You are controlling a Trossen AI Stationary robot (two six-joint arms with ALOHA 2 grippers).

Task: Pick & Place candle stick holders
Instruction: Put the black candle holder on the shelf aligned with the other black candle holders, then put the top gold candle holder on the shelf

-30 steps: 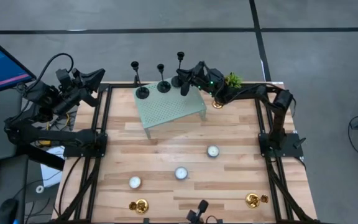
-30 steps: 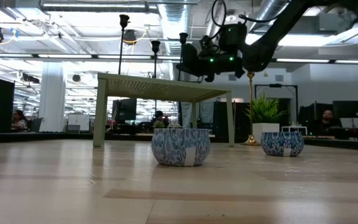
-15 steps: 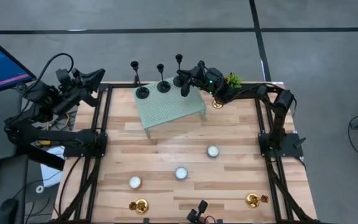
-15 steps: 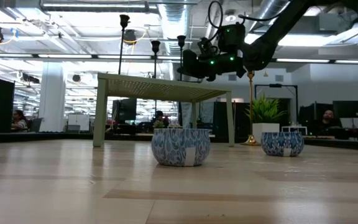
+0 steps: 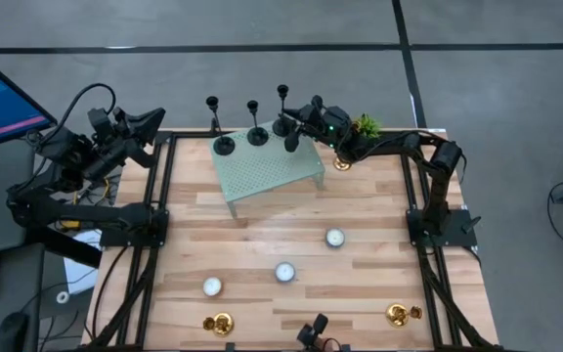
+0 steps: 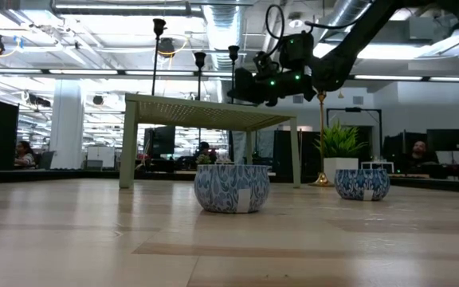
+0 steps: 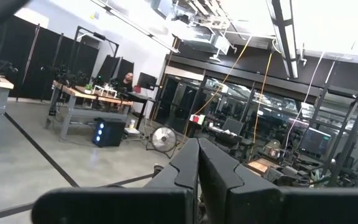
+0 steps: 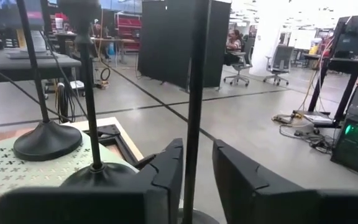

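Observation:
Three black slim-stemmed candle stick holders [image 5: 223,144] [image 5: 257,135] [image 5: 282,124] stand by their disc bases along the far edge of a pale green perforated stand [image 5: 267,168]. My right gripper [image 5: 292,137] is at the rightmost one. It is open, one finger on each side of the stem [image 8: 195,93], with a narrow gap showing on both sides. The holder's base [image 8: 197,218] shows below the fingers. A tall gold holder [image 6: 322,135] stands by the plant. Short gold holders [image 5: 221,322] [image 5: 399,314] sit near the table's near edge. My left gripper [image 7: 197,168] is shut and empty, off the table's left side.
Three white tealight candles [image 5: 334,237] [image 5: 283,272] [image 5: 211,286] lie on the wooden table [image 5: 379,205] between the stand and the near edge. A small green potted plant [image 5: 367,125] stands at the far right corner, close behind my right arm.

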